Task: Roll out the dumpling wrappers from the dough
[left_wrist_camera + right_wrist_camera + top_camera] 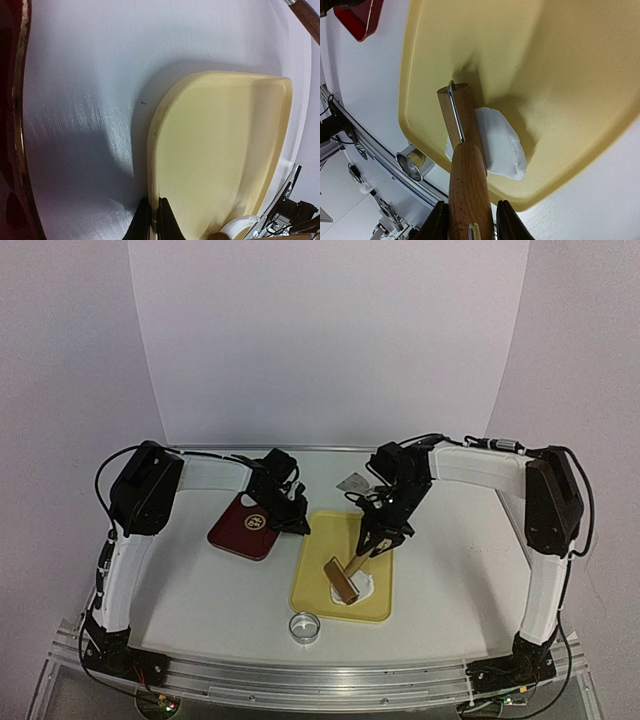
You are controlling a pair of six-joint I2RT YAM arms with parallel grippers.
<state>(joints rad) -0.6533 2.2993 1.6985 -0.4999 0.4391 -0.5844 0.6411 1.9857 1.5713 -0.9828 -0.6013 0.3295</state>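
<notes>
While the left gripper (154,226) clenches the yellow plastic tray (152,150) rim, the right gripper (470,222), grasping the wooden roller (462,125), should press evenly the soft white dough (502,145) at six o'clock

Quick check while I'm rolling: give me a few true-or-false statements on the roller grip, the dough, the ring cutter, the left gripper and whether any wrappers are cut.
1. The right gripper holds the wooden roller by its handle. True.
2. The roller's head rests on the dough in the yellow tray. True.
3. The ring cutter lies inside the tray. False: it stands on the table, just outside the tray's near edge.
4. The left gripper hangs open over the dough. False: it is shut on the tray's rim.
5. Cut round wrappers lie in the tray. False: only one uncut piece of dough shows.
</notes>
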